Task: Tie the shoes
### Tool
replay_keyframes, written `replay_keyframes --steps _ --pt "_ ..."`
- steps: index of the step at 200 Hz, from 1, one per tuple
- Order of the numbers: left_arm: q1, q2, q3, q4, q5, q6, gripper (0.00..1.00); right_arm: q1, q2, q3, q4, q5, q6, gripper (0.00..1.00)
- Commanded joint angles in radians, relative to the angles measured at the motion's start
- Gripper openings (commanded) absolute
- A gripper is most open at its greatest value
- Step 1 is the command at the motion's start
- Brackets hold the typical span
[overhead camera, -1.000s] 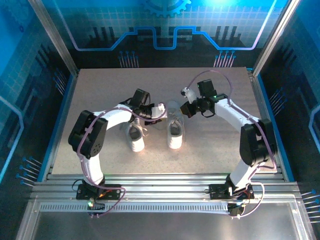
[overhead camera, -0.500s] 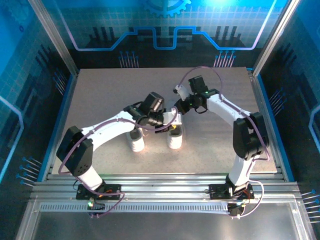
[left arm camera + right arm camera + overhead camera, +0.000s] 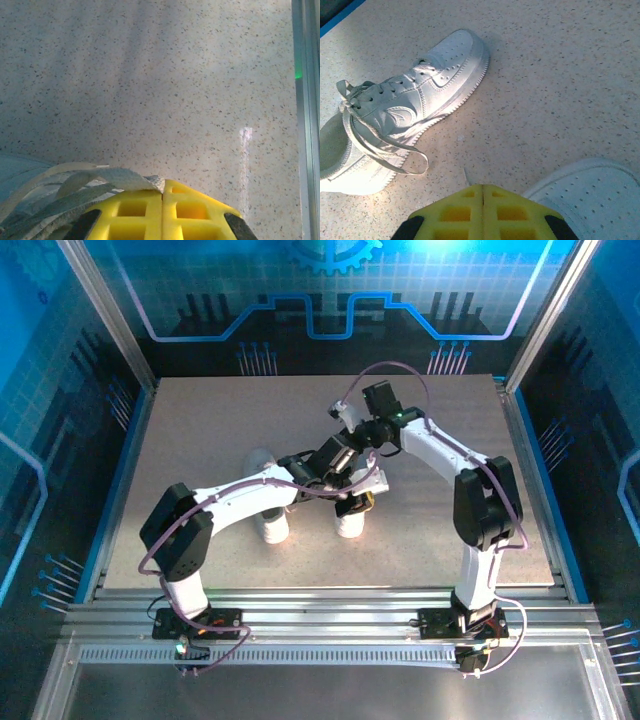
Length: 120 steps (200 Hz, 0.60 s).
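Observation:
Two white shoes stand side by side in the middle of the table, the left shoe (image 3: 272, 528) and the right shoe (image 3: 350, 525), both partly under my left arm. The left gripper (image 3: 372, 480) has reached across to the right over the right shoe. Its yellow jaws (image 3: 162, 187) are shut on a flat white lace (image 3: 100, 177) that trails off to the left. The right gripper (image 3: 343, 412) is behind the shoes, crossed over to the left. It (image 3: 483, 189) is shut, and no lace shows at the seam. One shoe (image 3: 420, 105) lies with loose looped laces; the other's toe (image 3: 590, 195) is close.
The speckled tabletop (image 3: 200, 430) is bounded by metal rails, one along the right side (image 3: 305, 150). The two arms cross each other above the shoes. Bare table lies to the far left and far right of the pair.
The left gripper has swung from the left shoe rightward across the right shoe. The right gripper has moved left and toward the back, so the arms now cross. Both stayed shut.

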Motion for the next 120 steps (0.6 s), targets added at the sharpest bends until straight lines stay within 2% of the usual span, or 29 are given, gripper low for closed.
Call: replay_keyframes --steps 1,81,112,120 --pt "-0.012 0.014 -0.007 0.057 -0.007 -0.051 0.00 0.023 0.030 0.041 -0.023 -0.060 -0.017 0.00" --pt "-0.048 0.057 -0.019 0.155 -0.032 -0.114 0.00 0.050 0.087 0.104 0.022 -0.114 0.022 0.00" --pt "-0.046 0.020 -0.060 0.206 -0.072 -0.108 0.00 0.051 0.078 0.091 0.032 -0.108 0.034 0.00" --pt "-0.044 0.004 -0.069 0.215 -0.085 -0.104 0.18 0.051 0.072 0.091 0.030 -0.108 0.037 0.01"
